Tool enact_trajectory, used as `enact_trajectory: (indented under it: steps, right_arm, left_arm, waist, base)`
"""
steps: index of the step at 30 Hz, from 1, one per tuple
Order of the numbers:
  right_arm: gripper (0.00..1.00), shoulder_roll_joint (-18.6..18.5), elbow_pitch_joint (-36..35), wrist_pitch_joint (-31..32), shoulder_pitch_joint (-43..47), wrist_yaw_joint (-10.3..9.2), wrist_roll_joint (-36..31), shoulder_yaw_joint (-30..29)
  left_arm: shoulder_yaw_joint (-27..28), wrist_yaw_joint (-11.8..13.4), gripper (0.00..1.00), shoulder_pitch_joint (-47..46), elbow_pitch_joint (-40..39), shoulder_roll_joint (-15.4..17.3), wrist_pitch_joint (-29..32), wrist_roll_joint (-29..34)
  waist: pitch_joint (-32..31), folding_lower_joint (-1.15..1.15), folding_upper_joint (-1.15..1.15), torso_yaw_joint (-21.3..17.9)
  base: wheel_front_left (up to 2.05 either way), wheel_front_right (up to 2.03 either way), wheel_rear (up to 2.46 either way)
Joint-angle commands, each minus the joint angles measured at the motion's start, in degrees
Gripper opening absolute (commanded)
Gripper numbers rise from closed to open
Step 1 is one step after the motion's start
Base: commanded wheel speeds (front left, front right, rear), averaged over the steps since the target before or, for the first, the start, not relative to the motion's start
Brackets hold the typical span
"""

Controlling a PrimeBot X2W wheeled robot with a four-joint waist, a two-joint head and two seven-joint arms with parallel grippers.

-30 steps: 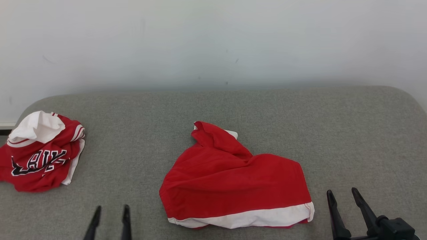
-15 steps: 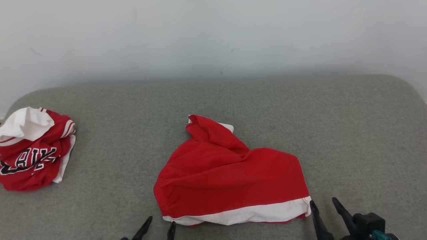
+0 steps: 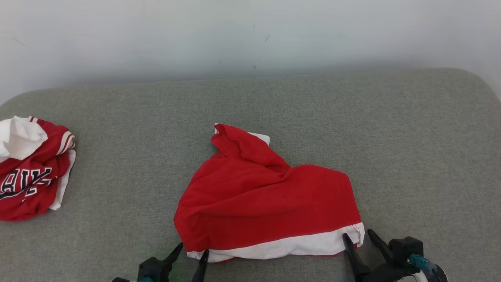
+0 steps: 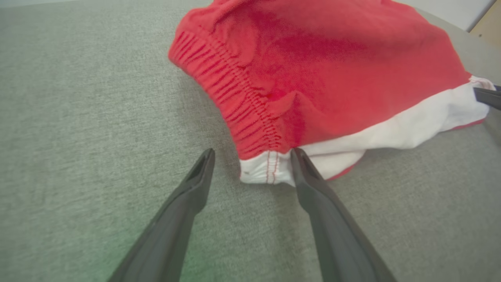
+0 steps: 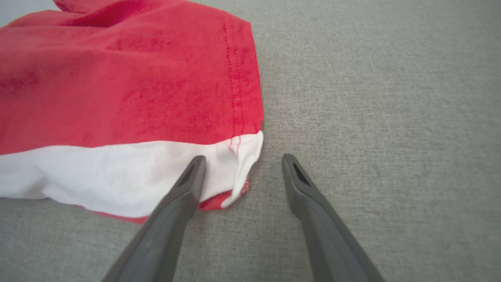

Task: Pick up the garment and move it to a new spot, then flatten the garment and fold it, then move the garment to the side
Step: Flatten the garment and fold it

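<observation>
Fingers of the left gripper (image 3: pixel 193 249) were spread wide with nothing held. It sat at the near edge of the grey cushion (image 3: pixel 352 117), at the near-left corner of the garment (image 3: pixel 266 203). Left wrist view: the white corner lay between the two fingers. The right-hand finger was at or on the cloth edge and the other was over bare cushion. Couldn't tell if it actually touched.

Right gripper (image 3: pixel 357 234) was also fully spread and empty, at the garment's near-right corner. Right wrist view: one finger lay over the white band (image 3: pixel 282 246) and the other over bare cushion, with the corner flap in the gap.

Garment was red shorts, lying loose mid-cushion. The white band ran along its near edge and the gathered elastic waistband (image 4: pixel 235 98) was on its left side. It was mostly flat near the robot and rumpled further back, where a fold rose to a peak with a bit of white behind it.

Further left, well apart, a bunched red-and-white jersey (image 3: pixel 27 172) with black-and-white lettering lay at the cushion's left end, cut off by the view's edge. Behind the cushion's rounded back edge was a plain pale wall (image 3: pixel 250 31).
</observation>
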Motion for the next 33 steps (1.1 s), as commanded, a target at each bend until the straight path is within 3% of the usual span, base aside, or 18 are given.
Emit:
enact_trajectory:
  steps: [1, 3, 4, 5, 6, 14, 19, 25, 33]
  right_arm:
    - [1.00, 0.35, 1.05, -0.40, -0.87, -0.13, 0.61, 0.66]
    - [1.00, 0.51, 2.39, -0.39, -1.49, -0.13, 1.21, 1.67]
    - [0.93, 0.64, 2.61, -0.39, -1.72, -0.13, 1.74, 2.21]
    - [0.47, 0.65, 2.69, -0.34, -1.93, -0.13, 2.03, 2.50]
    - [0.03, 0.57, 2.50, -0.35, -2.02, -0.13, 2.29, 2.68]
    - [0.00, -1.64, -6.05, -0.41, -0.55, -0.13, 2.15, 1.33]
    - [0.00, -3.62, -13.42, -0.43, -1.87, -0.13, 2.21, 1.42]
    - [0.00, -6.59, -18.24, -0.39, -12.21, -0.13, 5.97, 5.21]
    - [0.00, -11.18, -19.49, 2.50, -34.83, -0.13, 14.10, 6.66]
  left_arm:
    - [-0.44, 0.09, 1.00, -1.14, 1.07, -0.01, -0.18, -1.22]
    - [-1.33, 0.09, 1.00, -1.69, 2.27, -0.14, -0.18, -2.66]
    - [-1.69, 0.09, 0.50, -2.24, 1.97, 0.10, -0.18, -2.79]
    - [-1.56, 0.09, 0.33, -2.42, 1.59, 0.22, -0.18, -3.36]
    - [-1.73, 0.09, 0.00, -2.17, 1.36, 0.34, -0.18, -3.43]
    - [0.01, 0.09, 0.00, 0.17, -6.15, 1.47, -0.18, -4.41]
    - [0.64, 0.08, 0.00, -3.41, -11.51, 3.06, -0.18, -4.76]
    - [-2.87, 0.08, 0.00, -17.85, -13.59, 6.78, 0.48, -7.27]
    - [-7.78, 0.08, 0.00, -45.87, -12.53, 9.68, 7.38, -15.02]
  waist:
    - [0.38, -0.01, 0.00, -0.07]
    - [0.61, -0.01, 0.00, -0.05]
    - [0.67, -0.01, 0.00, -0.05]
    - [0.72, -0.01, 0.00, -0.06]
    - [0.75, -0.01, 0.00, -0.09]
    - [0.75, -0.01, 0.00, -0.16]
    - [1.32, -0.01, 0.00, -0.16]
    - [4.61, -0.01, 0.00, -1.15]
    - [16.56, -0.01, 0.00, -2.51]
  base:
    - [0.00, 0.00, 0.00]
    - [0.00, 0.00, 0.00]
    - [0.00, 0.00, 0.00]
    - [0.00, 0.00, 0.00]
    - [0.00, 0.00, 0.00]
    - [0.00, 0.00, 0.00]
    - [0.00, 0.00, 0.00]
    - [0.00, 0.00, 0.00]
    - [0.00, 0.00, 0.00]
